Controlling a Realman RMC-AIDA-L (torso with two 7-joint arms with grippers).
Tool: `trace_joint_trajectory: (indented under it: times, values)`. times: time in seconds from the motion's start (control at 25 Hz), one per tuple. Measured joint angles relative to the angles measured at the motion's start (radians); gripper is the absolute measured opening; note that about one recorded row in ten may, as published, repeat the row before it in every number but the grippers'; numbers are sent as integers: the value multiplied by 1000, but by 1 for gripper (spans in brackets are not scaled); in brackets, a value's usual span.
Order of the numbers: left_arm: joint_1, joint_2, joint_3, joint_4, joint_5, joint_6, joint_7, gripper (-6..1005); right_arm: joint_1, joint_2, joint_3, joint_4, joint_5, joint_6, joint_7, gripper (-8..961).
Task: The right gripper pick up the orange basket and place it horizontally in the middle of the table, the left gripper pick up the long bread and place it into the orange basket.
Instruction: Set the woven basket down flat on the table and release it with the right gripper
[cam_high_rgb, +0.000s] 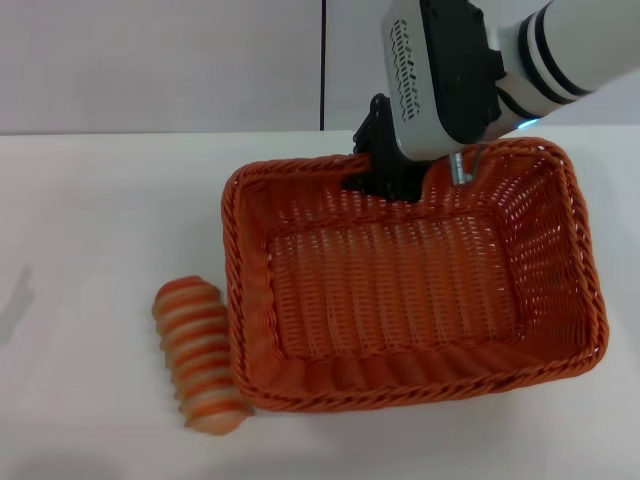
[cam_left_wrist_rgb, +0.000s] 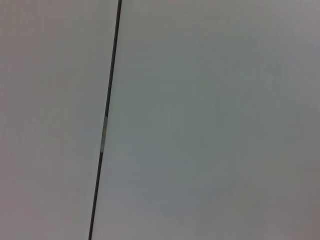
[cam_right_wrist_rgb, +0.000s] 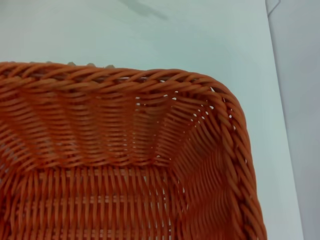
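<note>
1 orange basket (cam_high_rgb: 400, 290) sits on your table (cam_high_rgb: 90, 220), nothing inside it. Right gripper (cam_high_rgb: 385, 180) is at its far rim; it grips the rim. Long bread (cam_high_rgb: 200, 355) lies just beside the basket's left wall.

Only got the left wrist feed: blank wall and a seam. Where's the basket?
Observer: The orange basket sits empty on the table, long side across the head view.
Operator: Right gripper?
Observer: The right gripper is at the basket's far rim.
Operator: Bread?
Observer: The long bread lies on the table just outside the basket's left wall. The left gripper shows in no view.
</note>
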Motion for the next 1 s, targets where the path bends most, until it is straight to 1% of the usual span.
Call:
trace_joint_trajectory:
  times: [0.28,0.4,0.44,0.52,0.6,0.64,0.72,0.84,0.92,0.96,1.0]
  values:
    - [1,0,0,-17,0,0,8,718,-18,3,-14,-10,23,-17,39,246]
    - [1,1,0,-18,0,1,8,716,-33,3,-28,-39,24,-23,58,251]
    - [1,1,0,-19,0,1,9,716,-48,3,-39,-62,24,-24,58,253]
    - [2,1,0,-19,0,1,9,715,-56,3,-43,-74,24,-24,59,340]
    - [4,1,0,-20,0,1,9,714,-79,3,-48,-108,24,-25,61,427]
    - [6,1,0,-20,0,2,9,713,-103,3,-49,-151,25,-26,71,470]
    - [6,1,0,-20,0,3,9,712,-114,3,-49,-175,25,-26,79,518]
    - [8,3,0,-18,0,15,8,710,-152,1,-49,-274,25,-16,132,590]
    - [14,4,0,-13,0,39,6,709,-191,0,-46,-354,26,-13,166,638]
    - [14,4,0,-13,0,39,6,708,-219,0,-42,-402,27,-13,182,637]
    - [24,5,0,1,2,83,-3,708,-252,0,-39,-452,29,-20,195,635]
